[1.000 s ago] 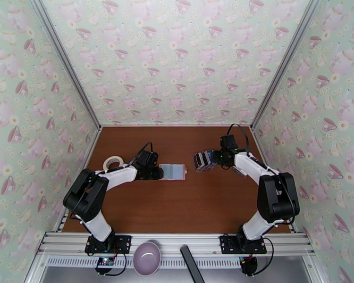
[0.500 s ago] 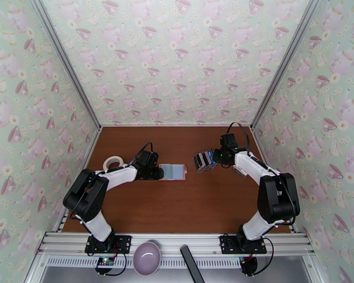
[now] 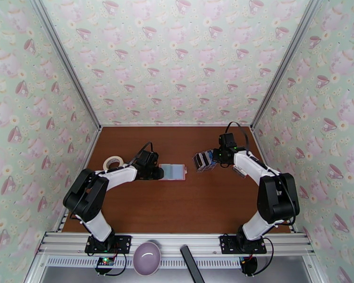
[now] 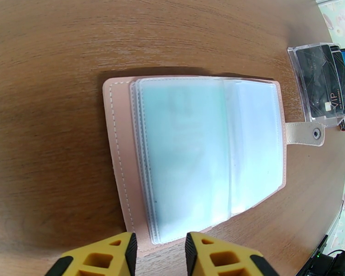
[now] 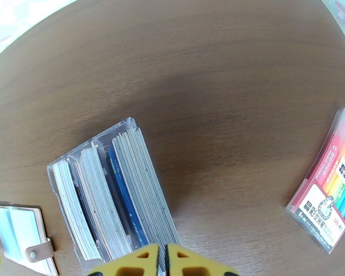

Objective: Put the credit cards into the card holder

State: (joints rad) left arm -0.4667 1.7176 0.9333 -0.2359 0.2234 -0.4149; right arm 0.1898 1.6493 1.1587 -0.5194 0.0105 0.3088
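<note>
The card holder point(image 4: 195, 152) lies open and flat on the brown table, pink with pale bluish clear pockets, and is also visible from above point(image 3: 173, 171). My left gripper point(image 4: 161, 254) stands at its near edge with a narrow gap between the jaws, at the holder's left side point(image 3: 155, 172). The credit cards point(image 5: 126, 194) stand bunched on edge in a clear case, right of the holder point(image 3: 203, 161). My right gripper point(image 5: 163, 258) is shut at the end of the outermost grey cards, a thin edge between its jaws, and sits just right of the case point(image 3: 211, 159).
A pack of coloured markers point(image 5: 331, 189) lies on the table right of the cards, under the right arm point(image 3: 239, 172). A roll of tape point(image 3: 113, 162) sits left of the left arm. A purple bowl point(image 3: 147, 258) rests on the front rail.
The right gripper's jaws have closed together over the cards, and its wrist has shifted slightly. The left arm and the card holder have not moved.
</note>
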